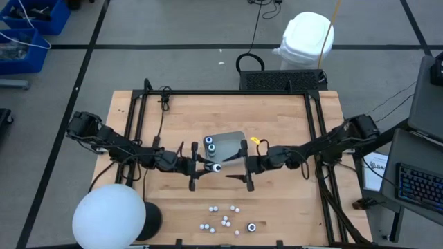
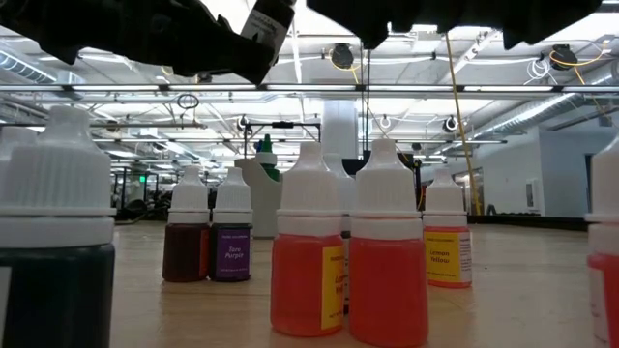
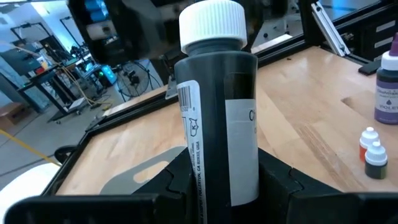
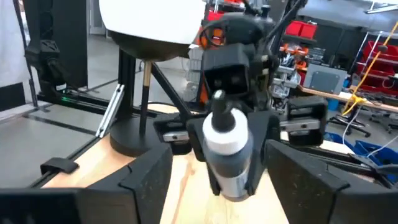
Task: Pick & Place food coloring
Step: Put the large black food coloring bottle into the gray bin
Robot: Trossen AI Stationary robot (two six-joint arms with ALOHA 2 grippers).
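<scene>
Dark bottle (image 3: 217,118) clamped in left pincer (image 1: 196,166), right pincer (image 1: 243,164) wide open beside it: close right pincer on bottle, then release left.

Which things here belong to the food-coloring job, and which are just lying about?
Job:
- dark bottle held in the left gripper
- right gripper, open, facing it
- tray with two bottles
- small bottles near the table's front edge

Lying about:
- white lamp
- white bin
- keyboard
</scene>
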